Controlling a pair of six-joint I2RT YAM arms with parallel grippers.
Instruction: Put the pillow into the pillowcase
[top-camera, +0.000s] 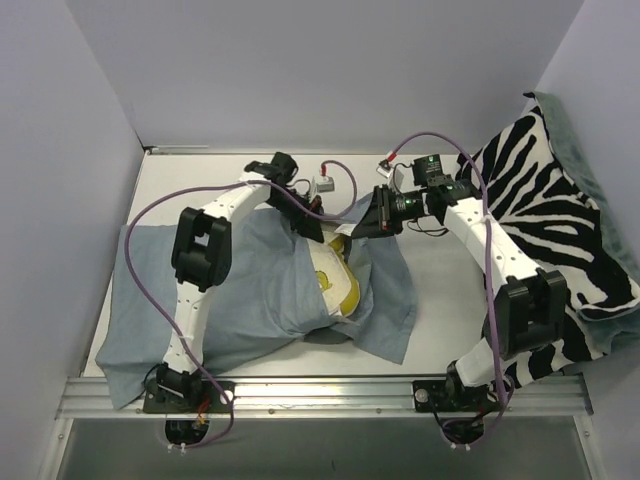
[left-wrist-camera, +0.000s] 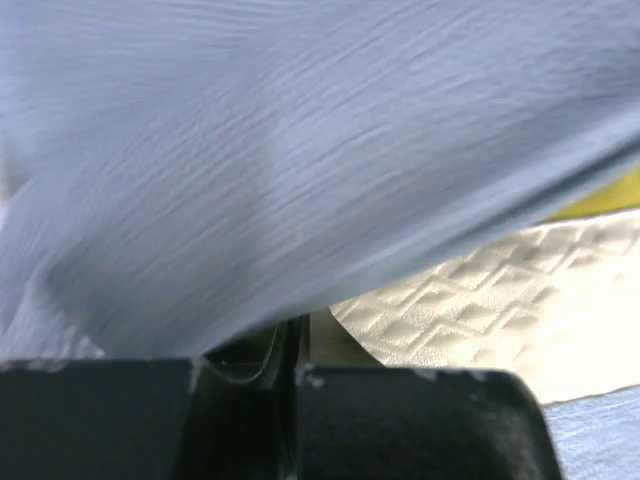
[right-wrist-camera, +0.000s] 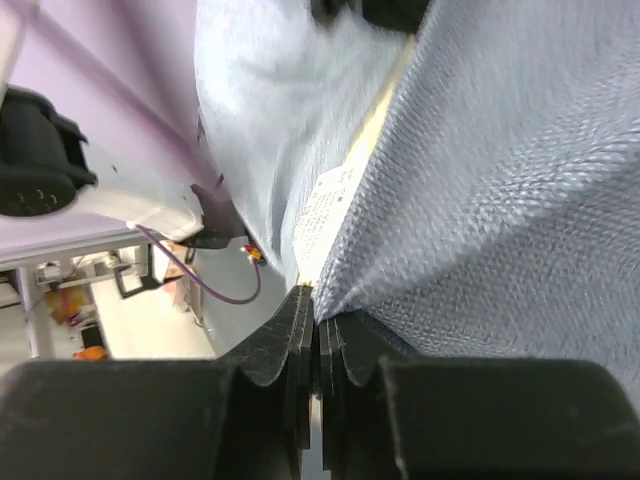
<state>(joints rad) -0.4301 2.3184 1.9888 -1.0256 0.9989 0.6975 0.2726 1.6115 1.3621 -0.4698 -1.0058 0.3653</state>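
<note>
The blue-grey pillowcase (top-camera: 250, 290) lies on the left half of the table, its open end lifted at the middle. The cream pillow (top-camera: 335, 280) with its yellow edge band shows partly inside that opening. My left gripper (top-camera: 312, 226) is empty at the upper edge of the opening. In the left wrist view the pillowcase (left-wrist-camera: 280, 170) drapes over the gripper (left-wrist-camera: 290, 335), with the dimpled pillow (left-wrist-camera: 520, 300) below it. My right gripper (top-camera: 362, 226) is shut on the other edge of the opening. In the right wrist view the gripper (right-wrist-camera: 318, 300) pinches the pillowcase (right-wrist-camera: 500, 180).
A zebra-striped cloth (top-camera: 545, 225) with green backing lies on the right side, under and beyond the right arm. White walls close in the table on the left, back and right. Purple cables loop above both arms.
</note>
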